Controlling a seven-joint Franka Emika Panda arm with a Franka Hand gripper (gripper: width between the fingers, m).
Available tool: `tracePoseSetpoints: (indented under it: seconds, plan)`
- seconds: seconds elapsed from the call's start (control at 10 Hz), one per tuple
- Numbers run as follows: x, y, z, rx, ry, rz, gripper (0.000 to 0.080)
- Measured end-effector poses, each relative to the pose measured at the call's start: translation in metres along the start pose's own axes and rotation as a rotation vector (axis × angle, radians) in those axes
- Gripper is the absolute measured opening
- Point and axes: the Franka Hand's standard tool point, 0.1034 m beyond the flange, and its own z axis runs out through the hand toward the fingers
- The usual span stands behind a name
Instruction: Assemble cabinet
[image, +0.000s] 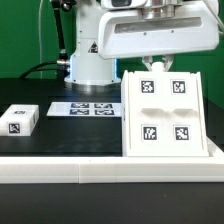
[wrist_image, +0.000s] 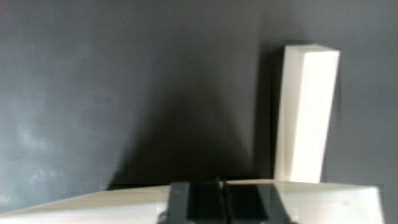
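The tool (wrist_image: 219, 192), fingers together on nothing, sits at the rim of the large white tagged plastic cabinet box (image: 165, 118): apparently a positioning push, next needing slow, square contact.

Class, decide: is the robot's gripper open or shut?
Shut: in the wrist view, the gripper has both dark fingers pressed together, nothing between them.
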Motion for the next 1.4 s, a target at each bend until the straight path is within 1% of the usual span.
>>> tracePoseSetpoints:
  seconds: [0.3,0.7,1.0,1.1,1.4]
  plan:
    - [0.000,0.000,0.001,0.000,-0.001,-0.001,0.0002]
    - [0.011,0.000,-0.010,0.006,-0.019,-0.007,0.0002]
    - [0.019,-0.003,-0.014,0.015,-0.072,-0.024,0.0002]
    - [0.017,-0.004,-0.012,0.018,-0.097,-0.036,0.0002]
    - [0.016,-0.003,-0.011,0.018,-0.100,-0.035,0.0002]
